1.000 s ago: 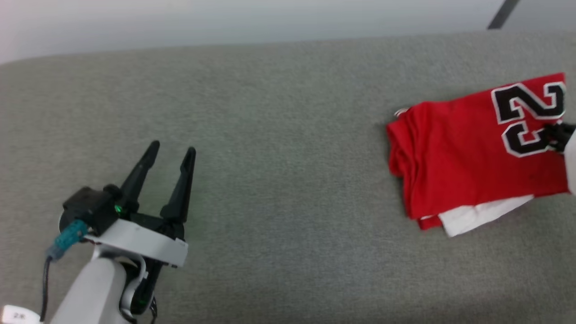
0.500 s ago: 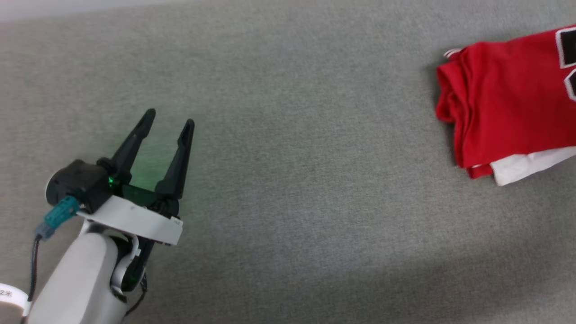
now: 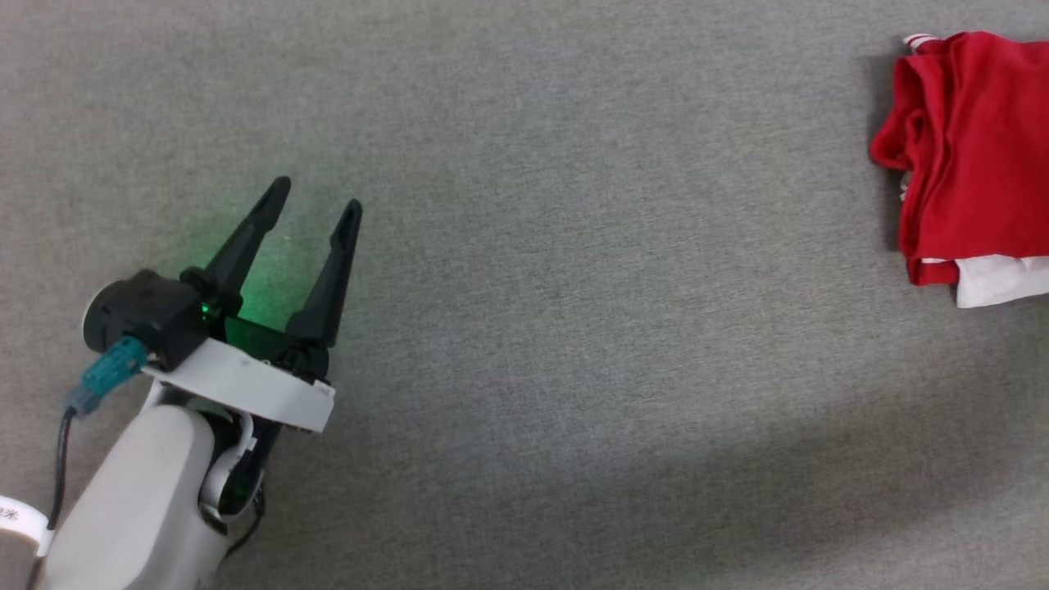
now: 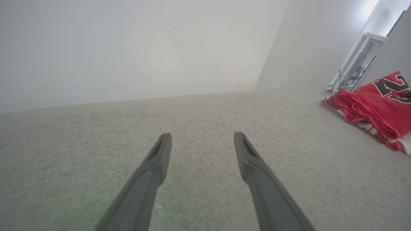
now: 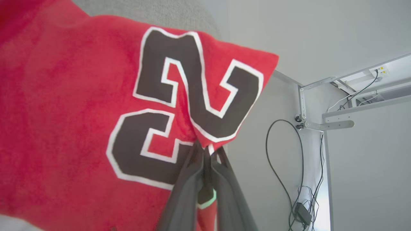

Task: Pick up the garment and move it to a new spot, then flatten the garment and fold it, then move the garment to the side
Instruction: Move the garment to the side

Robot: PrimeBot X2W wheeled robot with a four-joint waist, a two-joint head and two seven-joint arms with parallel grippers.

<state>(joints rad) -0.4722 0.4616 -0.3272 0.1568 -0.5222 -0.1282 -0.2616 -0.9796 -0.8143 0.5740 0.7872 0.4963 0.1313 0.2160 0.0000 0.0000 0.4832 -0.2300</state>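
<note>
The folded red garment (image 3: 971, 147) lies at the far right of the grey fabric surface, a white sleeve (image 3: 1000, 283) sticking out beneath it. In the left wrist view the garment (image 4: 375, 106) sits far to the right. In the right wrist view its black "23" (image 5: 179, 106) faces the camera, and my right gripper (image 5: 205, 150) is shut on the garment's edge by the numerals. My left gripper (image 3: 315, 192) hovers open and empty over the surface at lower left, far from the garment; in its own wrist view, the left gripper (image 4: 202, 136) has only grey surface between its fingers.
The grey fabric surface (image 3: 574, 287) spreads wide between the left gripper and the garment. Beyond the surface's edge in the right wrist view stand a white metal frame (image 5: 324, 118) and dangling black cables (image 5: 289, 166). A white wall (image 4: 128, 48) rises behind.
The head camera has turned, so the whole picture shifted: the garment now sits at the upper right edge and the far wall is out of frame. The left gripper stays open and has moved lower.
</note>
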